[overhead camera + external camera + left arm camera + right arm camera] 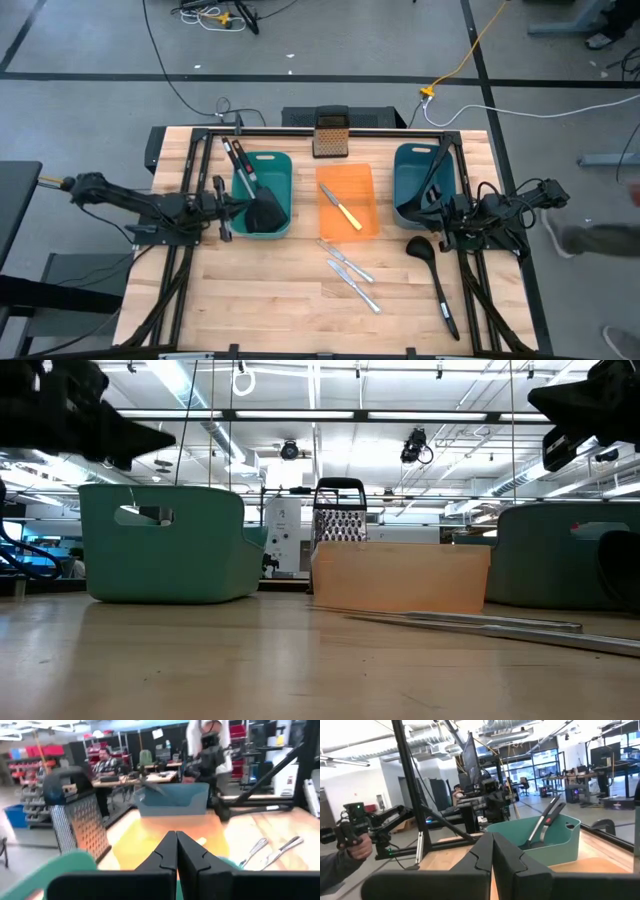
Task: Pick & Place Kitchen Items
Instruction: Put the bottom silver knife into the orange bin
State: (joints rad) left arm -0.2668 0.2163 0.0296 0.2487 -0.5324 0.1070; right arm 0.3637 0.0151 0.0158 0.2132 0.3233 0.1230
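Slim silver table knives (350, 272) lie on slatted wood beside a glossy black ladle (434, 275); both jaws pressed together, empty.

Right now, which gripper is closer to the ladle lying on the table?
The right one. The right gripper hangs by the right bin's edge, just beyond the ladle. The left gripper is across the table at the left bin.

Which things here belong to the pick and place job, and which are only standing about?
Belong to the job:
- spatulas in left bin
- spatula in right bin
- ladle
- two silver knives
- yellow-handled knife
- orange tray
- two teal bins

Only standing about:
- box grater
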